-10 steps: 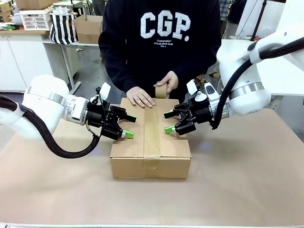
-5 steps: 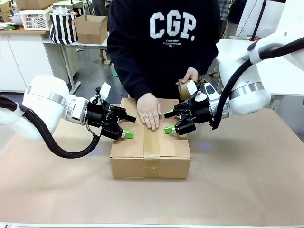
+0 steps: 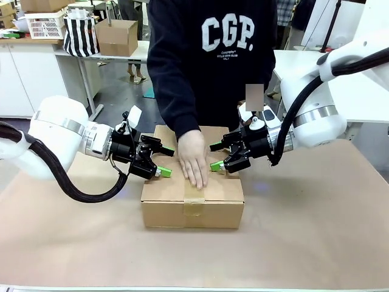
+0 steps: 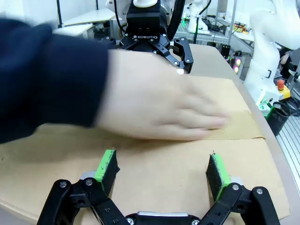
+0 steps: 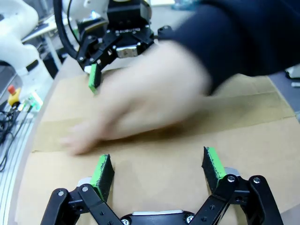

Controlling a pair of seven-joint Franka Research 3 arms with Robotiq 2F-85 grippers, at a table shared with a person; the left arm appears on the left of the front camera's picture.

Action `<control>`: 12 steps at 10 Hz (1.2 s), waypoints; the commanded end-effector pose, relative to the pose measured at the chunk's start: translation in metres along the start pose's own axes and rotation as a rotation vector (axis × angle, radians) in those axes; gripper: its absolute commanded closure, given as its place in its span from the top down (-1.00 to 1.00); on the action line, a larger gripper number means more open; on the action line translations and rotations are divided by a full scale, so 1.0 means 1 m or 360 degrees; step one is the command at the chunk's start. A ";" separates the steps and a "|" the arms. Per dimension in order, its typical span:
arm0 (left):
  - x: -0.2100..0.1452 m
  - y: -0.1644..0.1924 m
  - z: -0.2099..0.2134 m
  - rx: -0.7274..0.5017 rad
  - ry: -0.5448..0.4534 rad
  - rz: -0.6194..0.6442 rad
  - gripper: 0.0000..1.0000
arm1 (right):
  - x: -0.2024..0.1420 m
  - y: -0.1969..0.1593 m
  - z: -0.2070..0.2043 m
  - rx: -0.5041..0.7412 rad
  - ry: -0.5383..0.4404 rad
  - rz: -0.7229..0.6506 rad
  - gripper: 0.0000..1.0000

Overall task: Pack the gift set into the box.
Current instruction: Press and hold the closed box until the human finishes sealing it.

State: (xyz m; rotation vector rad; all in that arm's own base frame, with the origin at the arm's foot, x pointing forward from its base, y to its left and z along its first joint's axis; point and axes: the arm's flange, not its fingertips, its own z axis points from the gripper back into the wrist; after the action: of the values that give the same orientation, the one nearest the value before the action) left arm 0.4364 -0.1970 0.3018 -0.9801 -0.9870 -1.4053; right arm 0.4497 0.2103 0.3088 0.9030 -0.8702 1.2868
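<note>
Left gripper (image 3: 161,161) and right gripper (image 3: 217,156): jaws wide, empty, over the box (image 3: 192,201) top's side edges; person's hand (image 3: 193,159) flat between.

The white arms are wearing black ribbed cables, and the person (image 3: 209,61) is wearing a dark "CGP." sweatshirt.
</note>
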 end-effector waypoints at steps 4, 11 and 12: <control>-0.002 0.000 0.001 -0.0006 -0.0010 0.0011 1.00 | -0.001 0.000 0.000 -0.0004 0.0004 0.0004 1.00; -0.002 0.000 0.001 -0.0006 -0.0010 0.0011 1.00 | -0.001 0.000 0.000 -0.0004 0.0004 0.0004 1.00; -0.002 0.000 0.001 -0.0006 -0.0010 0.0011 1.00 | -0.001 0.000 0.000 -0.0004 0.0004 0.0004 1.00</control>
State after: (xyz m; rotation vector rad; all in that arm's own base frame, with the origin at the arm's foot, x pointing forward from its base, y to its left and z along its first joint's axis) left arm 0.4364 -0.1971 0.3019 -0.9803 -0.9872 -1.4054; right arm 0.4497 0.2103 0.3089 0.9029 -0.8704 1.2869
